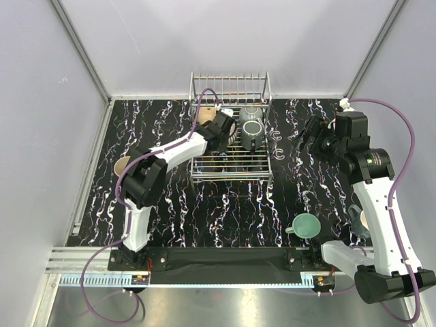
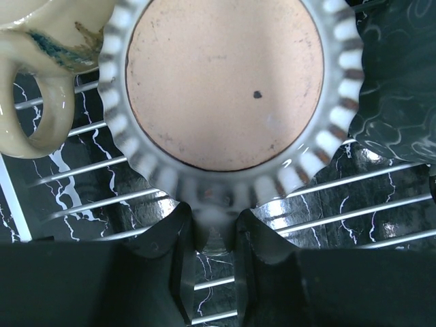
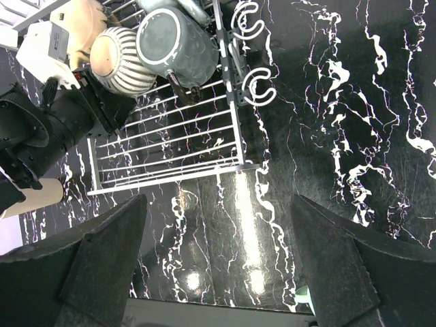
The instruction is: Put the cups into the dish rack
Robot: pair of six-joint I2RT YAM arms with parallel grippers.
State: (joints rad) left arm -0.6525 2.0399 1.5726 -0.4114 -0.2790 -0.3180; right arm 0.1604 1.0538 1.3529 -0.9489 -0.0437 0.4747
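Two arms work over a black marbled desk [image 1: 170, 204], with the dish rack [image 1: 231, 174] standing at its far middle. The left claw [image 2: 216, 228] reaches into the rack and is clamped on the handle of a ribbed cup [image 2: 225, 82]. Its two fingers [image 2: 163, 252] are pressed close together, with the cup's handle pinched between them. The cup shows a flat tan face ringed by white-and-brown ribs, and it sits over the rack's wire floor.

Just beside it on one side is a beige mug [image 2: 41, 68] with a looped handle. On the other side is a grey-green mug [image 3: 177, 44] whose dark handle points toward the rack's near edge. Both are inside the rack.

The right claw [image 3: 225, 272] hangs over bare desk, just off the rack's right side. Its jaws are spread wide and grip nothing. Two white hooks [image 3: 259, 85] hang on that side of the rack.

Outside the rack, a teal cup [image 1: 306, 225] sits on the desk near the right arm's base. A tan cup [image 1: 120, 165] lies beside the left arm's elbow, well apart from the rack.
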